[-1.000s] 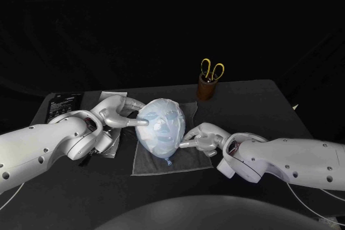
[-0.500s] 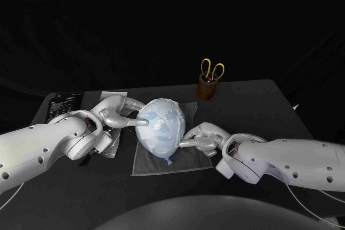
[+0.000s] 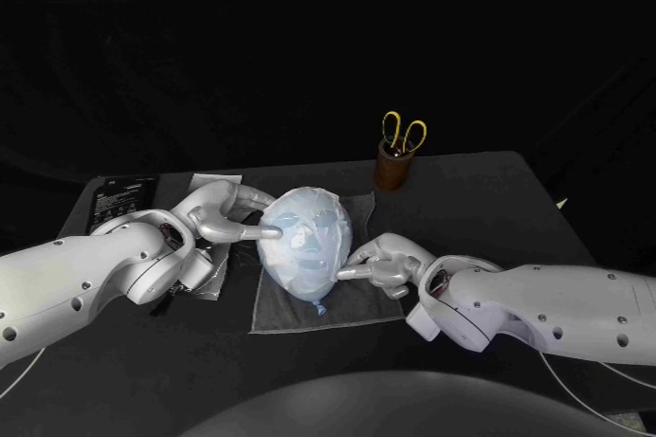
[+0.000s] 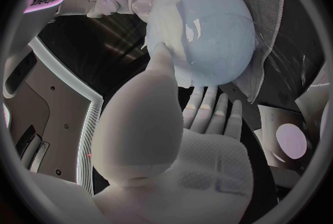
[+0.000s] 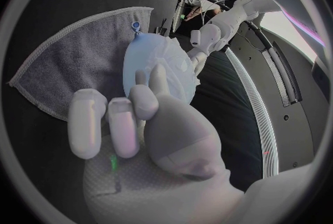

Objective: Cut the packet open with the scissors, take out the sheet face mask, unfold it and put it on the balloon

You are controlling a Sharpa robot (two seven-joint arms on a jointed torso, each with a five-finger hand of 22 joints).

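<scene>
Two fingertips met the balloon (image 3: 312,283) from opposite sides. One of my left hand's (image 3: 219,214) fingers (image 3: 263,232) was stretched out against the flank nearer that arm. The left wrist view showed that digit (image 4: 161,63) pressed to the pale skin, with the others straight and apart just beneath the balloon (image 4: 215,29), holding nothing. My right hand (image 3: 390,264) had most of its fingers curled in on nothing. One fingertip (image 3: 345,274) reached out to touch the lower part of the flank nearer that hand. In the right wrist view, a tip (image 5: 159,76) lay on the balloon (image 5: 156,51).

Between the hands the balloon lay on its side on a grey cloth (image 3: 362,306), its knot toward me. The sheet face mask (image 3: 312,230) was spread over its upper face. A silver packet (image 3: 216,278) lay on the surface (image 3: 479,191) partly under my left arm. Well behind, yellow-handled scissors (image 3: 404,132) stood in a brown cup (image 3: 393,170).
</scene>
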